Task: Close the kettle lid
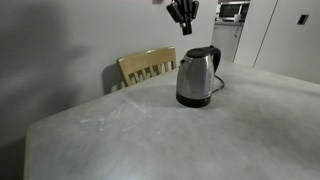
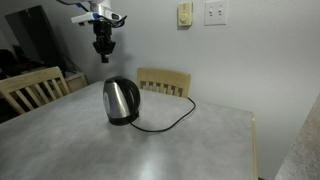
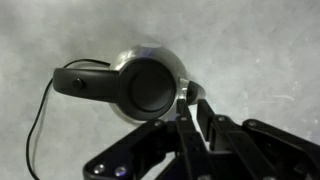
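Note:
The steel kettle [image 1: 195,80] stands on the grey table, and both exterior views show it [image 2: 121,101]. Its black handle points away from the chair behind it. The round black kettle lid [image 3: 150,85] lies flat over the top opening in the wrist view, with the steel rim of the kettle [image 3: 181,68] showing around it. The lid also shows as a dark cap in the exterior views [image 1: 203,52] [image 2: 118,81]. My gripper [image 1: 186,28] [image 2: 102,54] hangs well above the kettle and touches nothing. Its fingers [image 3: 190,102] are close together and empty.
A black power cord [image 2: 170,122] runs from the kettle across the grey table [image 1: 150,140]. A wooden chair [image 1: 147,66] stands behind the table, and another chair [image 2: 30,88] stands at its side. Wall switches [image 2: 215,12] are behind.

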Robot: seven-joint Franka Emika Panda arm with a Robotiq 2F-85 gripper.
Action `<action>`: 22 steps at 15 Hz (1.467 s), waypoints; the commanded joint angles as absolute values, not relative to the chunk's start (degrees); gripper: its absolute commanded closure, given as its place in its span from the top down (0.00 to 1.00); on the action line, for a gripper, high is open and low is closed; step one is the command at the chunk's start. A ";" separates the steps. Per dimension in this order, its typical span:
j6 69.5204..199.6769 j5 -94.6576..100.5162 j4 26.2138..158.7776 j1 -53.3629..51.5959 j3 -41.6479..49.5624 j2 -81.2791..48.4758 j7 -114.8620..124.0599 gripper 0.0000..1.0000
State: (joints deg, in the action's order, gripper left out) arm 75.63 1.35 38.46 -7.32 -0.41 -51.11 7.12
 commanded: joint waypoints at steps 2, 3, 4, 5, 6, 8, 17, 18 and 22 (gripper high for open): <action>70.01 0.14 36.95 -6.76 -1.75 -51.56 3.33 0.53; 68.95 -0.46 36.73 -6.54 -2.23 -51.74 2.42 0.61; 67.85 -0.88 36.54 -6.46 -2.52 -51.89 1.90 0.69; 66.97 -1.35 36.39 -6.38 -2.81 -52.04 1.25 0.75; 66.11 -1.79 36.23 -6.36 -3.01 -52.16 0.68 0.83; 64.82 -2.47 35.96 -6.33 -3.26 -52.39 -0.04 0.95; 58.06 -9.39 34.90 -4.96 -4.90 -53.26 -1.00 1.00; 61.49 -7.34 37.67 -6.64 -3.09 -51.62 0.14 1.00; 60.05 -8.54 37.55 -5.82 -3.96 -51.70 -0.32 1.00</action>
